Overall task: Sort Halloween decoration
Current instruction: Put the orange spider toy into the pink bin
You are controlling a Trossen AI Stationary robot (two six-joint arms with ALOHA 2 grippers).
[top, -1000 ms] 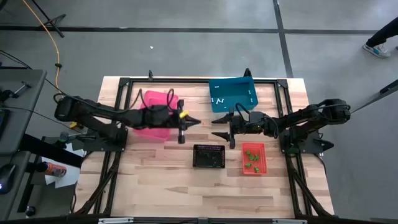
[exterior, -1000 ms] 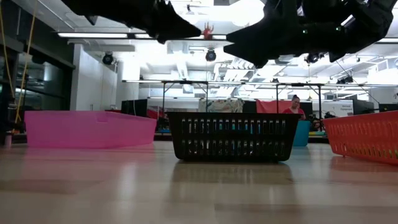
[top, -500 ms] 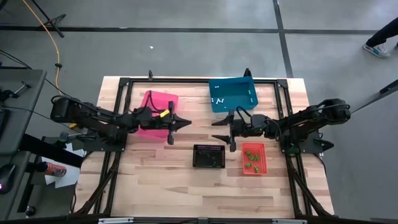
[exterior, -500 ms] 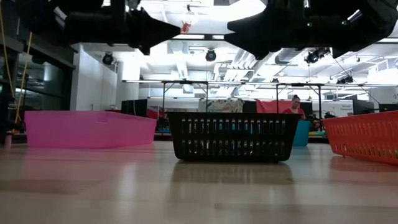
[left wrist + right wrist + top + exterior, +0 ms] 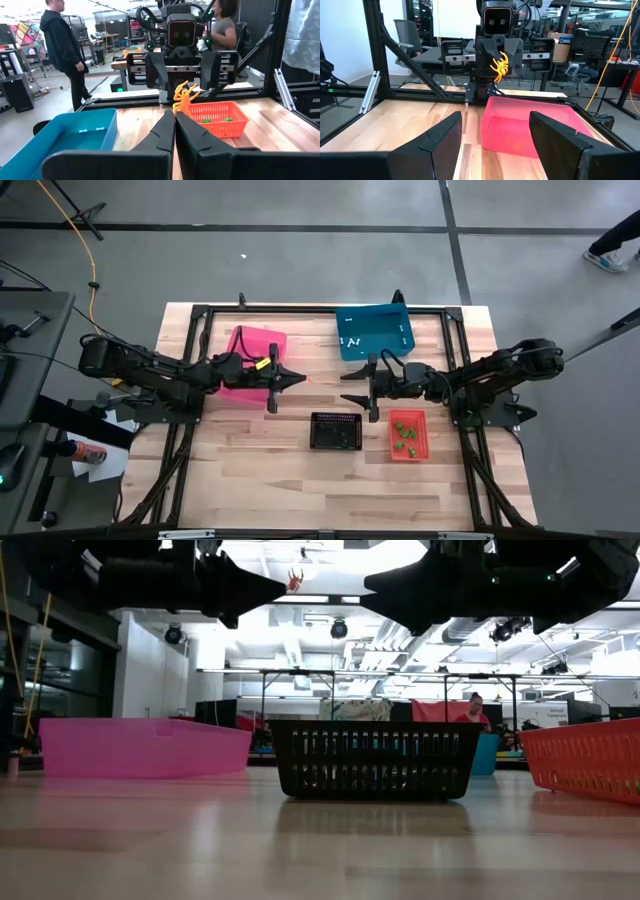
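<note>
- Right now we see a small orange spider-shaped plastic trinket (image 5: 183, 96) pinched at the tips of the left claw (image 5: 303, 379), whose two dark fingers are pressed together on it.
- From the low view the same trinket (image 5: 295, 578) hangs well above the wooden surface (image 5: 260, 470), at the point of the left claw (image 5: 283, 585).
- We place the left claw just past the near corner of the translucent pink plastic bin (image 5: 250, 350), over bare wood between that bin and the right claw (image 5: 344, 386).
- Seen from the right wrist, the spider (image 5: 498, 64) sits in front of the left arm's wrist camera, with the pink bin (image 5: 530, 130) lying below and farther off.
- We see the right claw facing the left one, close but apart from it, its fingers (image 5: 440, 137) spread wide with nothing between them.
- Under the right arm, a small orange-red mesh basket (image 5: 392, 452) holds several tiny green trinkets (image 5: 404, 432).
- A black slotted plastic basket (image 5: 335, 431) stands on the surface between the two arms, just beside the orange-red one.
- A teal rectangular plastic bin (image 5: 374, 330) at the far edge carries a few tiny white trinkets (image 5: 349, 340).
- Beyond the surface, we can make out a person in dark clothing (image 5: 62, 47) standing in the room.
</note>
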